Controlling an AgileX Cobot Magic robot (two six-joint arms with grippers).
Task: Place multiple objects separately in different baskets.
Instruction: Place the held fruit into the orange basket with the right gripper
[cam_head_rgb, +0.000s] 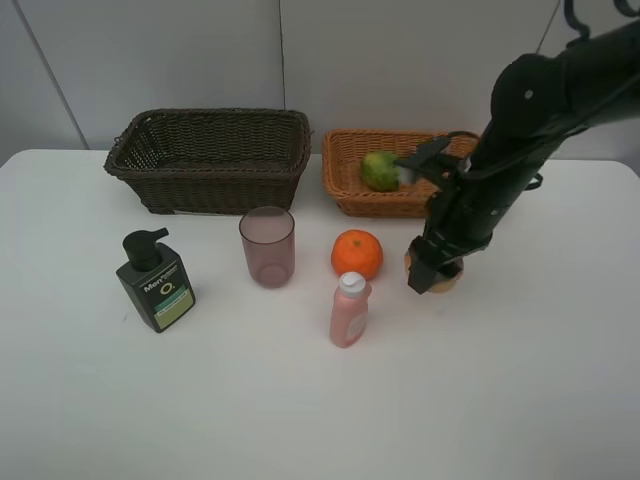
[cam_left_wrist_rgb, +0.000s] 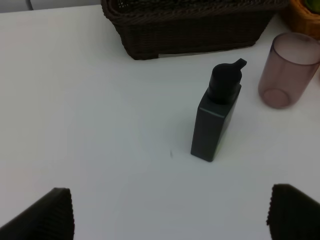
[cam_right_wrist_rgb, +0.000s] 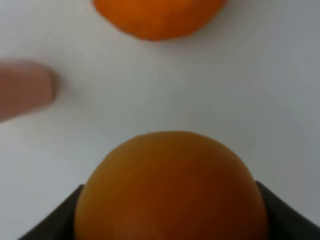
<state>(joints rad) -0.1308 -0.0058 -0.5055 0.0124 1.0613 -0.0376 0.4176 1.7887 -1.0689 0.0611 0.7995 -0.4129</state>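
Six counted from the high camera? — Six. Found the green fruit (cam_head_rgb: 380, 170) lying inside the light orange-tan wicker basket (cam_head_rgb: 385, 207), at the back right of the white table (cam_head_rgb: 90, 400), with the deeper dark brown wicker basket (cam_head_rgb: 215, 187) just beside it on the left.

And out on the table? — Seeing the dark green pump bottle (cam_head_rgb: 155, 283) upright at front left, then the translucent pink cup (cam_head_rgb: 267, 246) standing mouth up, then the orange (cam_head_rgb: 357, 253), with the small pink white-capped bottle (cam_head_rgb: 350, 310) upright just in front of the orange.

Where to look for the red-yellow fruit (cam_head_rgb: 447, 283)? — Right of the orange, mostly hidden from above by the right gripper (cam_head_rgb: 432, 268). Filling the right wrist view, though.

How far closed? — Narrowed onto the fruit, dark fingers (cam_right_wrist_rgb: 287, 212) pressed against both its sides. Cannot tell whether resting on the table or just off it.

And the left gripper (cam_left_wrist_rgb: 170, 215)? — Spread wide, gripping nothing, hanging over bare table, apart from the pump bottle.
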